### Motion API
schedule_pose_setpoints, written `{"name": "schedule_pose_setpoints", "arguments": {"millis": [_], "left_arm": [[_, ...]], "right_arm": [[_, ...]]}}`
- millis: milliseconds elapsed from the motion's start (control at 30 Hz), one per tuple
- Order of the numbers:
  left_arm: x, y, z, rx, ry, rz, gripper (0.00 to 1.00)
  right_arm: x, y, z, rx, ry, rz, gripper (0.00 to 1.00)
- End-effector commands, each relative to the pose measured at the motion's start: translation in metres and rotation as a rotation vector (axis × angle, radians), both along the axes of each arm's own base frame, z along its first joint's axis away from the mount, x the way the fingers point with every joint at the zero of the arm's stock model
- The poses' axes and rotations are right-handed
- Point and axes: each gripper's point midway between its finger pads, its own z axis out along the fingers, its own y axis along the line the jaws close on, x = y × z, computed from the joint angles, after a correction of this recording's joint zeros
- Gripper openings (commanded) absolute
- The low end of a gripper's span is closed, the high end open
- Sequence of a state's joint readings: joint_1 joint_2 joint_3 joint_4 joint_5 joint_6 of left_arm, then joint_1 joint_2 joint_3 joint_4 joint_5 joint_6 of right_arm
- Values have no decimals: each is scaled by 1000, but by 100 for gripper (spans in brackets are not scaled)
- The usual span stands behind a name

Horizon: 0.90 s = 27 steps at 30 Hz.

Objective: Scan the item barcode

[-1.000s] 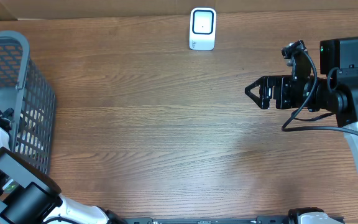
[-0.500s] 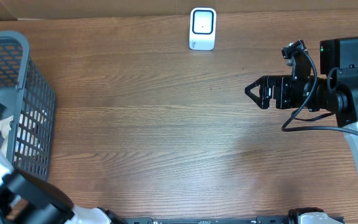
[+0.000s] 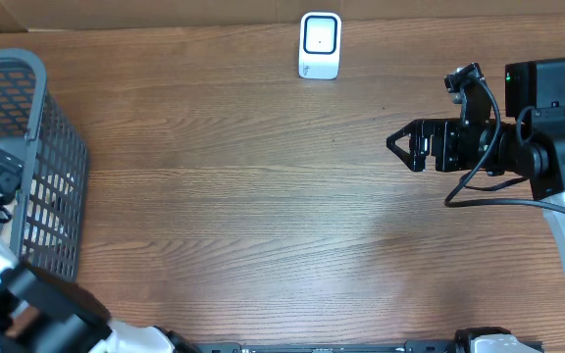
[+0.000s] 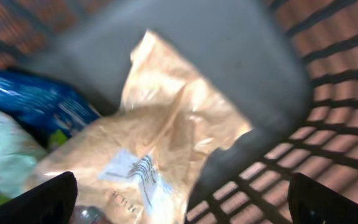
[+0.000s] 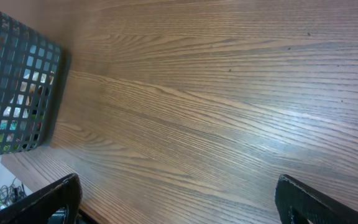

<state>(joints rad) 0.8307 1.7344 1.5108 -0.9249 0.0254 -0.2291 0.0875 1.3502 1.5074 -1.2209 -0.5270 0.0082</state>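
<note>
As my left gripper [image 4: 188,205] hangs over the dark grey plastic mesh basket [image 4: 253,56], its fingers stand wide apart, clamped on nothing. Below it in the basket lies the tan crinkled plastic pouch [image 4: 166,124] with a white label (print too blurred to read), beside a blue packet [image 4: 42,102]. My right gripper [image 5: 179,208], likewise spread and empty, hovers over the brown wooden surface [image 5: 229,93].

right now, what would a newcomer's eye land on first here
The grey mesh basket at far left, where the left wrist view looks down on a crinkled tan bag with a printed label. Next, the small white scanner at the far edge, and the right gripper open over the wooden table.
</note>
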Motion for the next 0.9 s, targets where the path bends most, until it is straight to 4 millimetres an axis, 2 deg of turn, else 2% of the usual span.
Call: {"name": "schedule_pose_setpoints", "arguments": {"millis": [0,233,433,467,500,567,600,633,733,867], "left_arm": [[-1,-3,-42,-78,82,-27,100],[-12,-4,-104,-177,226,-14,100],[-19,-9,-148,-249,307,-14,98],[-19,-10,-153,-260,316,-13,92],[-20,-11,-157,-268,320,-14,79],[-20,-12,-161,-278,326,-11,44],[-20,-12,-161,-279,324,-13,21],[-19,-12,-160,-278,320,-13,4],[-13,-12,-152,-283,291,-18,4],[1,-10,-124,-296,230,-31,4]], "right_arm": [[-2,3,15,11,-36,6,100],[-2,3,14,12,-34,6,100],[-3,3,14,11,-32,6,100],[-3,3,14,11,-32,6,100],[-3,3,14,11,-32,6,100],[-3,3,14,11,-32,6,100],[-3,3,14,11,-32,6,100],[-3,3,14,11,-32,6,100],[-3,3,14,11,-32,6,100],[-3,3,14,11,-32,6,100]]}}
